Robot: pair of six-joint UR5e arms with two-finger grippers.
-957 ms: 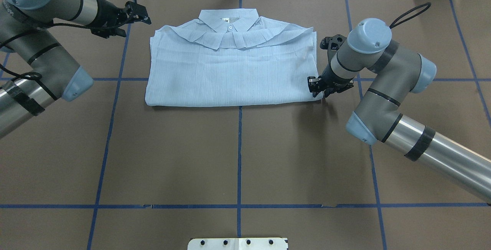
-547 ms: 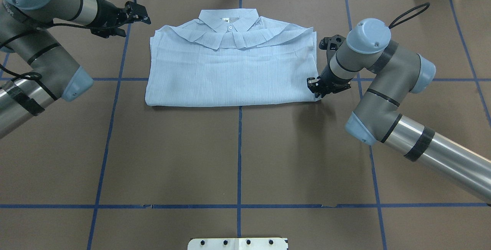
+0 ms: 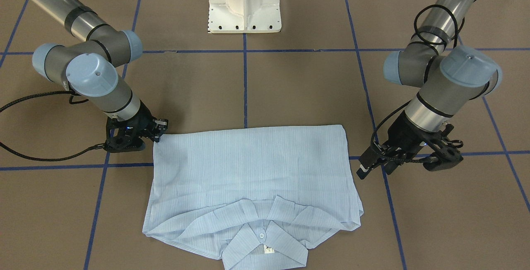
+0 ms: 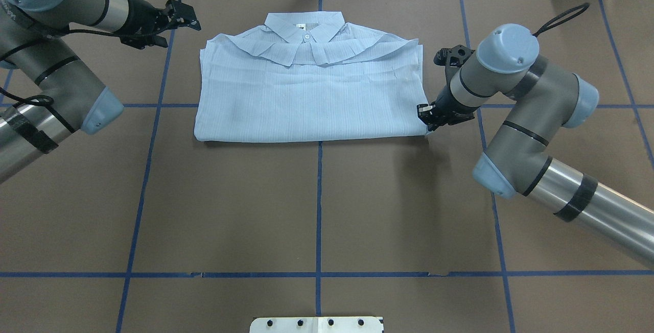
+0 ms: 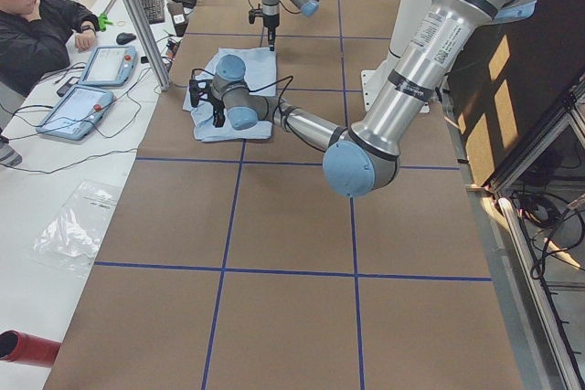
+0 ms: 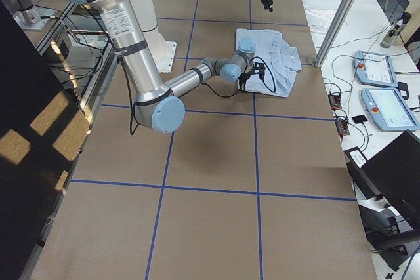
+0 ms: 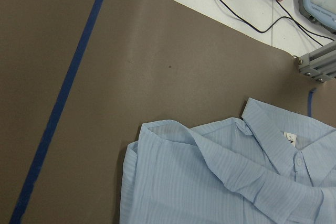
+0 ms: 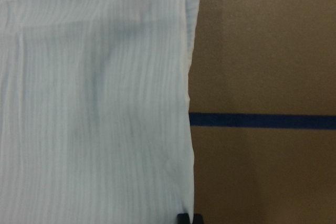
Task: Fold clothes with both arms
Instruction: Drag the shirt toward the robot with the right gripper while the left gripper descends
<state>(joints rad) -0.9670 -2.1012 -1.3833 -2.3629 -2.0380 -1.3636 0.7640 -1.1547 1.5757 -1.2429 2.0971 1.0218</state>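
From overhead I see the folded shirt (image 4: 306, 98) flat toward 12 o'clock on the table (image 4: 317, 210), its collar (image 4: 306, 24) farthest away. My right gripper (image 4: 426, 117) sits at its 4 o'clock corner; I can't tell if it pinches fabric. My left gripper (image 4: 186, 16) hangs parted and empty, off the 10 o'clock corner. Wide brown tabletop lies toward 6 o'clock.

Brown tabletop (image 4: 230, 205), blue tape grid (image 4: 318, 210); white pedestal (image 3: 244, 1); person (image 5: 41, 29) w/ 2 pendants (image 5: 108, 64).
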